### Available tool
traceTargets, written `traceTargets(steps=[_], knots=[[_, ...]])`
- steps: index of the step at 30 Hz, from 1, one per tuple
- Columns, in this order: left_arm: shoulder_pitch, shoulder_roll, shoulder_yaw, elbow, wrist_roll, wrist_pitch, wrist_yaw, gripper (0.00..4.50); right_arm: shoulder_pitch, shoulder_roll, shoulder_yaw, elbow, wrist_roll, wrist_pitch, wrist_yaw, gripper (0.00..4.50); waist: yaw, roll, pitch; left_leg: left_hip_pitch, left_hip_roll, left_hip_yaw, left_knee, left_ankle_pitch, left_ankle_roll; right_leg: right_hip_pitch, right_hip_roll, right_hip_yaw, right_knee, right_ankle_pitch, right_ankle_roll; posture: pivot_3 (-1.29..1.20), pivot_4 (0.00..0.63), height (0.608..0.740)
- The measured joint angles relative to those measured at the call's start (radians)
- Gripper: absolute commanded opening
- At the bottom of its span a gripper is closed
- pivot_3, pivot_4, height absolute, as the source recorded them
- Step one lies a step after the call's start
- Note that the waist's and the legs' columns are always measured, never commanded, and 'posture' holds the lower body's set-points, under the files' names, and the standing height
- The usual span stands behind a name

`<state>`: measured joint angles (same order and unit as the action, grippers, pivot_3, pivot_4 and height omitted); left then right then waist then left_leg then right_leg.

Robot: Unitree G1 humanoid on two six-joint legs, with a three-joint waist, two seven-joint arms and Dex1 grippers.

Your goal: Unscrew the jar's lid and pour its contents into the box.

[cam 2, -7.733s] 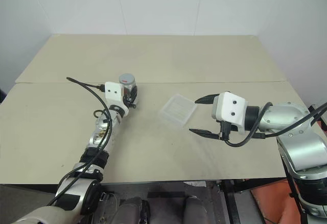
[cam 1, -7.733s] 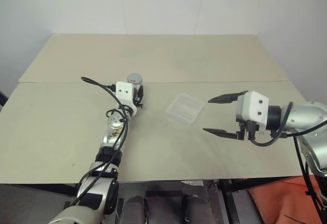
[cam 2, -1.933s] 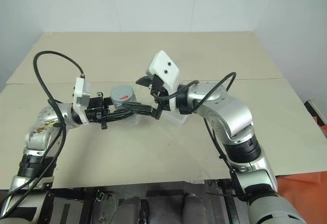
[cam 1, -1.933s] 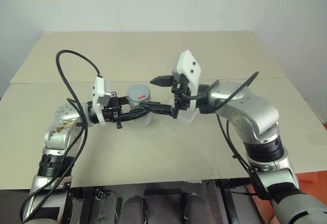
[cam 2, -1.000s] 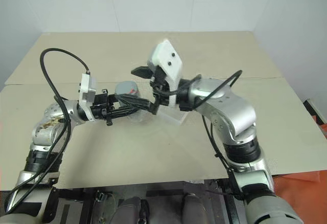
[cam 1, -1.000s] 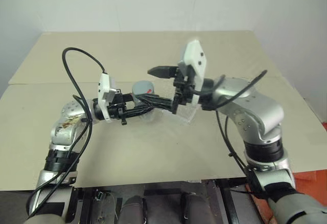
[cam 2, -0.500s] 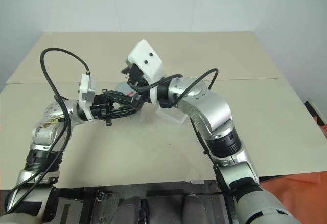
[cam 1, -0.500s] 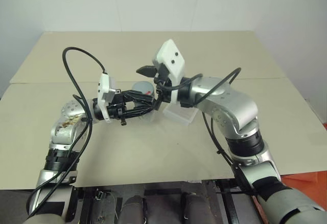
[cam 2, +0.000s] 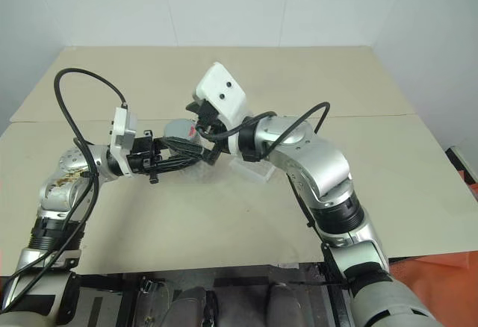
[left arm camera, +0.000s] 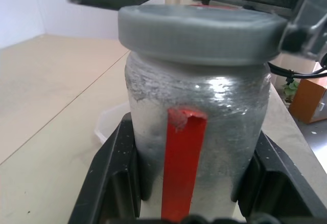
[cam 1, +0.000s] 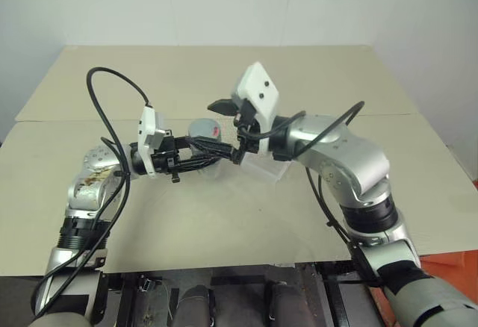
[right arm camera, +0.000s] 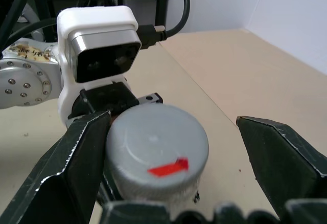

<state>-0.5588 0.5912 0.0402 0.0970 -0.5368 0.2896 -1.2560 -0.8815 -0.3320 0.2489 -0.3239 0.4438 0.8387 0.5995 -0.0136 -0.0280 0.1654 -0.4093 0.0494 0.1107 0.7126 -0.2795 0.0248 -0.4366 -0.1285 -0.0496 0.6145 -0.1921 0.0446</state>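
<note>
My left gripper (cam 1: 215, 152) is shut on the jar (left arm camera: 196, 132), a clear cylinder with a red strip, and holds it upright above the table. The grey lid (right arm camera: 156, 144) with its red mark sits on the jar. My right gripper (right arm camera: 179, 132) is open and level with the lid, one finger (right arm camera: 76, 168) on each side and gaps to the lid's rim. The frosted wall hides the contents. The clear box (cam 1: 263, 170) lies on the table just below and to the right of the jar.
The beige table (cam 1: 224, 222) has a seam line running across it and free room on every side of the box. A black cable (cam 1: 112, 95) loops up from my left wrist. The left wrist's white camera block (right arm camera: 99, 42) sits just left of the jar.
The left gripper has lifted the jar from the table toward the middle. The right gripper came in from the right and now flanks the lid. Over the last second little has moved.
</note>
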Motion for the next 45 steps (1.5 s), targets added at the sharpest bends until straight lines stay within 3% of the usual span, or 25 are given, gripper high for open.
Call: traceTargets(steps=[12, 22, 30, 35, 45], knots=[[0.005, 0.007, 0.012, -0.003, -0.005, 0.0, 0.001, 1.91, 0.038, -0.057, -0.009, -0.022, 0.038, 0.0, 0.008, 4.46, 0.0, 0.0, 0.0, 0.0, 0.0, 0.0, 0.0, 0.0, 0.0, 0.0, 0.0, 0.0, 0.0, 0.0, 0.0, 0.0, 0.15, 0.74], [0.031, 0.024, 0.032, -0.067, -0.021, 0.011, -0.016, 1.91, 0.075, -0.122, -0.106, -0.002, 0.018, 0.0, -0.017, 4.46, -0.002, 0.0, 0.0, 0.0, 0.0, 0.0, 0.0, 0.0, 0.0, 0.0, 0.0, 0.0, 0.0, 0.0, 0.0, 0.0, 0.15, 0.74], [0.03, 0.01, 0.031, -0.062, -0.015, 0.015, 0.002, 1.91, 0.086, -0.155, -0.112, -0.031, 0.054, 0.0, 0.054, 4.46, 0.001, 0.0, 0.0, 0.0, 0.0, 0.0, 0.0, 0.0, 0.0, 0.0, 0.0, 0.0, -0.001, 0.0, 0.0, 0.0, 0.15, 0.74], [0.02, -0.017, 0.022, -0.039, -0.007, 0.011, 0.022, 1.91, 0.087, -0.111, -0.116, -0.08, 0.111, 0.0, 0.077, 4.46, 0.001, 0.0, 0.0, 0.0, 0.0, 0.0, 0.0, 0.0, 0.0, 0.0, 0.0, 0.0, 0.0, 0.0, 0.0, 0.0, 0.15, 0.74], [0.013, -0.039, 0.013, -0.036, 0.001, -0.004, 0.022, 1.91, 0.039, 0.009, -0.05, -0.058, 0.062, -0.001, 0.007, 4.46, 0.0, 0.0, 0.0, 0.0, 0.0, 0.0, 0.0, 0.0, 0.0, 0.0, 0.0, 0.0, 0.0, 0.0, 0.0, 0.0, 0.15, 0.74]])
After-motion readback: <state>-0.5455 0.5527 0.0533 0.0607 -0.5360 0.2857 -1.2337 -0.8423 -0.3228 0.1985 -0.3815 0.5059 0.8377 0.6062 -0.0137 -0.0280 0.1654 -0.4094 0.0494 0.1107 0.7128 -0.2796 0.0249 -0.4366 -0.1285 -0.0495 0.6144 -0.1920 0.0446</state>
